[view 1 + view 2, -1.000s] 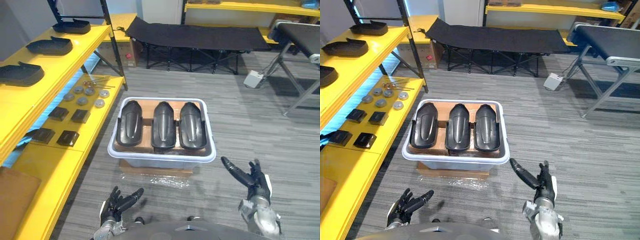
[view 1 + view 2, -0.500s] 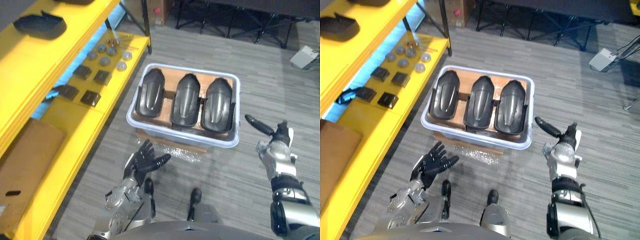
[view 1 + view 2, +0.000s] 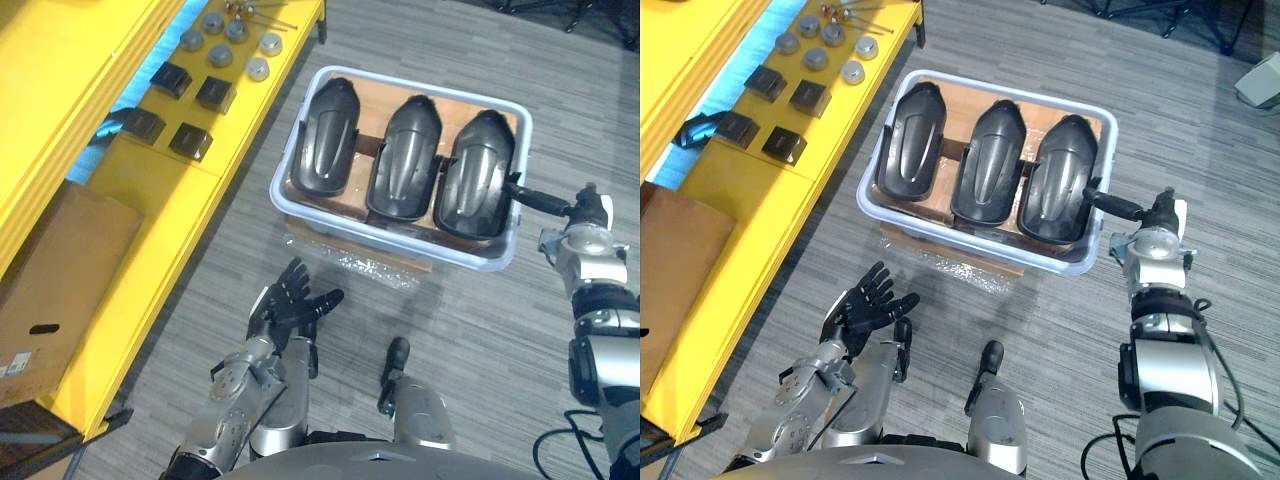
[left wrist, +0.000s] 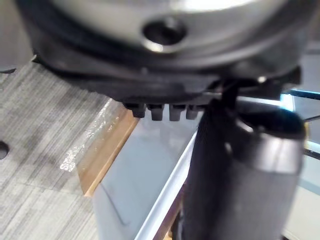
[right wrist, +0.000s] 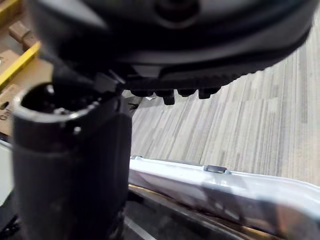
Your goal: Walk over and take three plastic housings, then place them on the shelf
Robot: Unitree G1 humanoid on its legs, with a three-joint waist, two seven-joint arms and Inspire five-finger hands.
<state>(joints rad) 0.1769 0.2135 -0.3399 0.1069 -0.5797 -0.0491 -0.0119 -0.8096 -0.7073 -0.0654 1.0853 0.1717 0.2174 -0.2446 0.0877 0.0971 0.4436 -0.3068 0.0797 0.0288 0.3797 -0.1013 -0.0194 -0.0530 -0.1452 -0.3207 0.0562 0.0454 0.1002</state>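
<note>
Three black plastic housings (image 3: 327, 150) (image 3: 405, 170) (image 3: 478, 185) lie side by side in a white bin (image 3: 420, 86) on the floor ahead of me. My left hand (image 3: 290, 310) hovers open, fingers spread, over the floor short of the bin's near left corner, holding nothing. My right hand (image 3: 585, 215) is open at the bin's right side, its thumb reaching to the rim by the rightmost housing. The right wrist view has the bin's rim (image 5: 210, 175) just past the thumb. The left wrist view looks at the bin's near wall (image 4: 145, 175).
A yellow shelf (image 3: 245, 120) runs along the left, with small black blocks (image 3: 190, 141) and grey discs (image 3: 258, 69) on its low level. A cardboard box (image 3: 60, 270) sits nearer on that level. The bin rests on a cardboard sheet (image 3: 350, 250) with clear wrap.
The camera has come closer and tipped down over the bin. My right hand has moved across and down to the bin's right rim. My left hand has risen, fingers spread.
</note>
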